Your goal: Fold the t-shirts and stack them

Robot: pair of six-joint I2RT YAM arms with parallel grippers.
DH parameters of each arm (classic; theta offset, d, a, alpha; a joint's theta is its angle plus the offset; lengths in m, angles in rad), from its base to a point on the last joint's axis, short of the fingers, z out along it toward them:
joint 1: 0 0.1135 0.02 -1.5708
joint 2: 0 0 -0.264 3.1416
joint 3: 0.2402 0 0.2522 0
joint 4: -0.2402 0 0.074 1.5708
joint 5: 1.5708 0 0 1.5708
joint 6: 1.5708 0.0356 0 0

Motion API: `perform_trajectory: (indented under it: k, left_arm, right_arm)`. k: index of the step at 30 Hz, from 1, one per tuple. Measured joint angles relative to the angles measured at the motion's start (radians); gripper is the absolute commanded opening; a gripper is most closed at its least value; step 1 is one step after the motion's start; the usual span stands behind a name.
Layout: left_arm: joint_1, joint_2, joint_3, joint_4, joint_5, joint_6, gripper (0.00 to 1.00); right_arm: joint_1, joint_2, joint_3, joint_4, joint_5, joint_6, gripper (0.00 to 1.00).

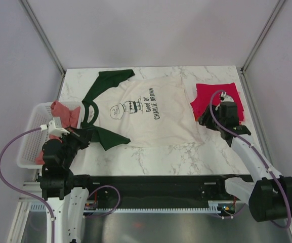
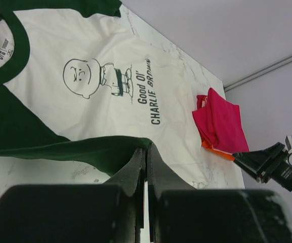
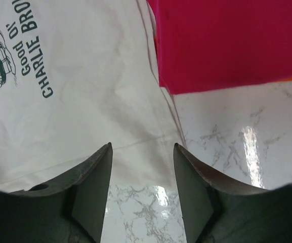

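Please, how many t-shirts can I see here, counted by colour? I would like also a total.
Cream with dark green sleeves: 1
Magenta: 1
Orange: 1, only an edge shows under the magenta one
Salmon-pink: 1 that I can tell, bunched in the basket
Total: 4

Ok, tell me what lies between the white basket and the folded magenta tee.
The cream Charlie Brown tee, spread flat, fills that stretch; the top view shows it.

Cream tee [image 1: 156,119] — dark green sleeves [image 1: 110,81] (black print [image 1: 135,107]); magenta tee [image 1: 204,96].
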Motion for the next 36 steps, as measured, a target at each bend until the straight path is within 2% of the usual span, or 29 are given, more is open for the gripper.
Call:
perform_trajectory:
  k: [6, 15, 21, 27, 36]
  left_arm:
    - [0.0, 0.001, -0.016, 0.0, 0.01, 0.0, 0.02]
    - [0.0, 0.001, -0.018, 0.0, 0.036, 0.0, 0.02]
    - [0.0, 0.002, -0.018, 0.0, 0.037, 0.0, 0.02]
    - [0.0, 0.011, -0.018, 0.0, 0.037, 0.0, 0.02]
    - [0.0, 0.015, -0.018, 0.0, 0.037, 0.001, 0.02]
  right_arm:
    - [0.073, 0.303, 0.286, 0.025, 0.07, -0.028, 0.37]
    - [0.119, 0.738, 0.558, 0.023, 0.194, -0.035, 0.29]
    - [0.115, 0.927, 0.689, -0.008, 0.287, -0.043, 0.27]
    - [0.083, 1.003, 0.731, -0.024, 0.353, -0.034, 0.26]
    - [-0.019, 1.003, 0.732, -0.043, 0.401, -0.028, 0.42]
